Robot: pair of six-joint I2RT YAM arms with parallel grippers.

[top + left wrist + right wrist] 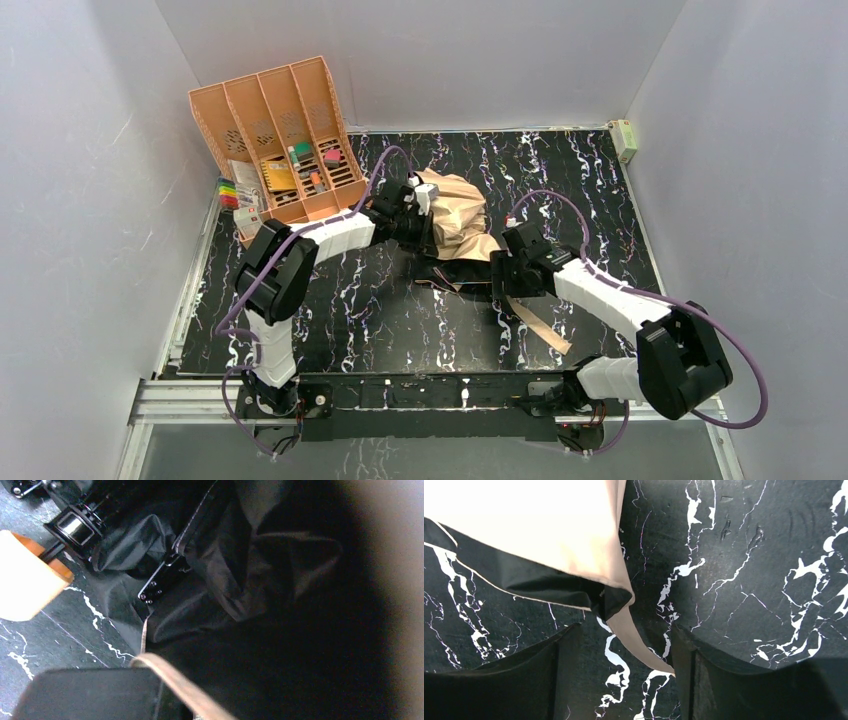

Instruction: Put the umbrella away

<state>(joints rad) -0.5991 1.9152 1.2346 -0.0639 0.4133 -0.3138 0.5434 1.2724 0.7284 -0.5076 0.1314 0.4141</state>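
Observation:
The umbrella (462,215) lies half-collapsed mid-table, crumpled peach-beige fabric over dark lining (450,270). Its flat strap (535,322) trails toward the near right. My left gripper (418,215) is pressed into the umbrella's left side. In the left wrist view only one dark finger (90,695) shows, with a peach fabric edge (172,680) across it, amid dark lining (240,580) and black frame parts (160,577); the other finger is hidden. My right gripper (497,272) is open above the tabletop; the peach strap runs between its fingers (559,680), untouched.
An orange-peach slotted organizer (285,130) with small items stands at the back left, coloured markers (230,192) beside it. A small pale box (625,140) sits at the far right corner. A tan rounded piece (25,580) lies beside the umbrella frame. White walls enclose the black marbled table (360,310).

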